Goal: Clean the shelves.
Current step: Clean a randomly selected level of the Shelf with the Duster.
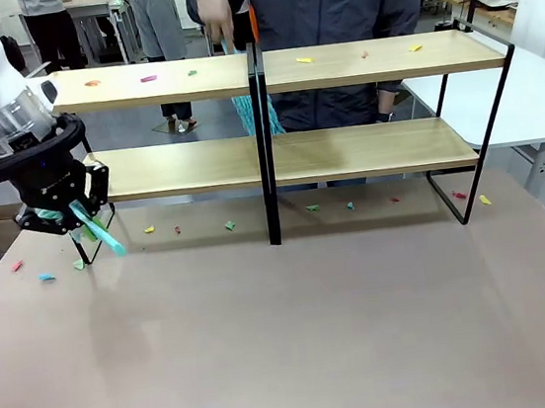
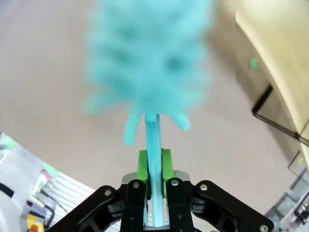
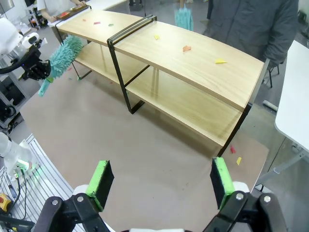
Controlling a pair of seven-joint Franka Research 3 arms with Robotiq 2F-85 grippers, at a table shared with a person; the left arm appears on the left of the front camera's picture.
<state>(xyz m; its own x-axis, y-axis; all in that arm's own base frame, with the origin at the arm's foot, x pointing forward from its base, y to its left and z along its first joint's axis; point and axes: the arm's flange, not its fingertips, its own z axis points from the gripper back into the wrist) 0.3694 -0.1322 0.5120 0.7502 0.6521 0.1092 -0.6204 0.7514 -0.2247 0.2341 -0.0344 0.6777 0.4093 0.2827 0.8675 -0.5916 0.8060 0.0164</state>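
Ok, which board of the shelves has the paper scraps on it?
The top board: coloured scraps lie along both its sections, while the lower board looks bare.

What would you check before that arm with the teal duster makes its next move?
1. Left jaws shut on the duster handle: ok.
2. Shelves free of paper scraps: not ok.
3. Person's hand away from the shelves: not ok, it hovers by the centre post.
4. Right jaws open, holding nothing: ok.
5. Duster head touching the shelves: cannot tell.
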